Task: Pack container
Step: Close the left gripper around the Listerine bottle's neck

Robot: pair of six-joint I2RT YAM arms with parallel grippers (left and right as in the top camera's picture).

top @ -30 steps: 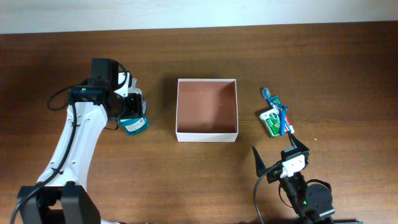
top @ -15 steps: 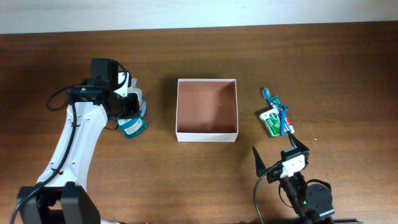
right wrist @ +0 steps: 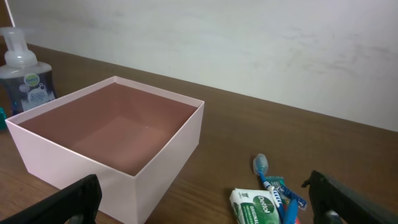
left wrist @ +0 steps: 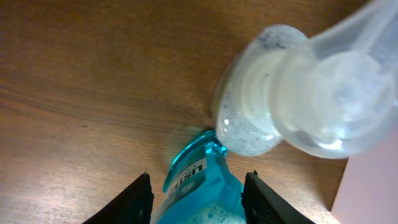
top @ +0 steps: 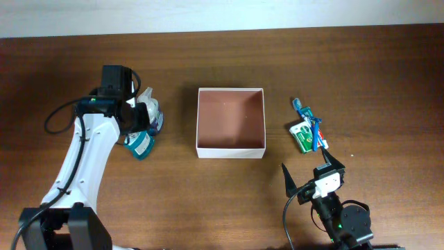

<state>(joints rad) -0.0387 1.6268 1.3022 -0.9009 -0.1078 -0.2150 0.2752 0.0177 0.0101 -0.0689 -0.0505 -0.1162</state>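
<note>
Two arms work at a wooden table, viewed from overhead and from each wrist. The container, a square, shallow box with thin white walls and a pinkish-brown inside, sits open-topped at the centre of the overhead frame. At centre left my left gripper is closed about a teal bottle: in the left wrist view I see one finger on each side of it at the bottom edge, the bottle's narrow end pointing up the frame to a clear pump bottle just beside it. Both bottles are left of the container and apart from its wall; the pump bottle stands upright. At lower right my right gripper is spread wide and holds nothing. Right of the container, near but not touching it, a blue toothbrush lies across a green-and-white packet; the right wrist view shows this pair at bottom centre and the container at left, with the pump bottle behind its far left corner
</note>
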